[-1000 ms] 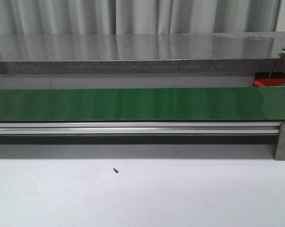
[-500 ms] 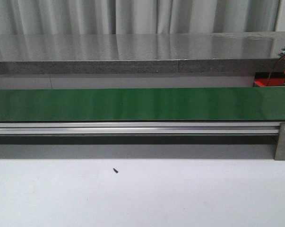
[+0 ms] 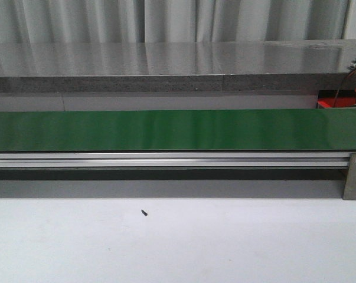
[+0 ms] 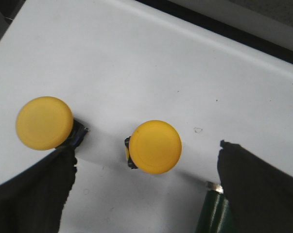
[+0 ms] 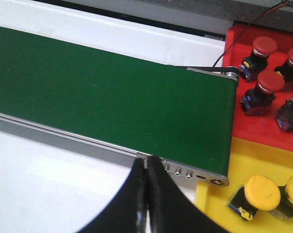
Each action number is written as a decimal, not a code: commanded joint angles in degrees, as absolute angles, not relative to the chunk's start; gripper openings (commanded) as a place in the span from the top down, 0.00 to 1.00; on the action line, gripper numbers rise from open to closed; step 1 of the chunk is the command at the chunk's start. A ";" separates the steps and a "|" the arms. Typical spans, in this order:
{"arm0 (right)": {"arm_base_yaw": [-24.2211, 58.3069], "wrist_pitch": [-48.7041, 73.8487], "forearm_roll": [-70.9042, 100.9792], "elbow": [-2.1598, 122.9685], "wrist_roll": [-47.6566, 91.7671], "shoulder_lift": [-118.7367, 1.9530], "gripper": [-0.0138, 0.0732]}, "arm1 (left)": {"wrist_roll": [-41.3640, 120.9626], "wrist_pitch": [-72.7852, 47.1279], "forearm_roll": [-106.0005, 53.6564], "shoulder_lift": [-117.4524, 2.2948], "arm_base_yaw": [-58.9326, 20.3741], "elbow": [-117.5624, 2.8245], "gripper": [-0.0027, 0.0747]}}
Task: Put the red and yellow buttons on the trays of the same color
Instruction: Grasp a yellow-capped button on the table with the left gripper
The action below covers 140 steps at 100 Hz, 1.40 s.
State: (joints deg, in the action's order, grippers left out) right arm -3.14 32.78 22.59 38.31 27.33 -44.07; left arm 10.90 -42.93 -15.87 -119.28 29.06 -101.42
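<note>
Nothing has moved on the belt (image 3: 166, 130) since a second ago. The left gripper (image 4: 141, 194) stands spread above two yellow buttons (image 4: 155, 146) on a white surface; the right gripper (image 5: 146, 199) is clenched empty beside red buttons (image 5: 269, 82) on the red tray (image 5: 263, 131).

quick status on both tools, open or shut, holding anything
Left tool: open, holding nothing; two yellow buttons sit on the white surface under it.
Right tool: shut, fingers pressed together, nothing between them.
</note>
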 commanded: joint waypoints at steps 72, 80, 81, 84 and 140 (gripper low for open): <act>-3.10 29.68 23.28 39.96 27.49 -44.03 0.92 | 10.34 -43.83 -19.28 -123.31 28.99 -108.33 0.21; -3.10 29.68 23.28 39.96 27.49 -44.03 0.92 | 10.34 -42.85 -19.28 -123.31 28.99 -108.33 0.21; -3.10 29.68 23.28 39.96 27.49 -44.03 0.92 | 10.44 -42.75 -19.28 -123.31 28.99 -108.33 0.21; -3.10 29.68 23.28 39.96 27.49 -44.03 0.92 | 10.44 -42.41 -19.37 -123.31 28.99 -108.33 0.21; -3.10 29.27 23.28 39.96 27.49 -44.03 0.92 | 11.39 -41.04 -21.63 -125.23 28.63 -108.33 0.21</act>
State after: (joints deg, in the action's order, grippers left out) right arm -3.14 32.92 22.59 38.31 27.33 -44.07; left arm 11.32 -43.80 -20.07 -128.86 28.87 -106.58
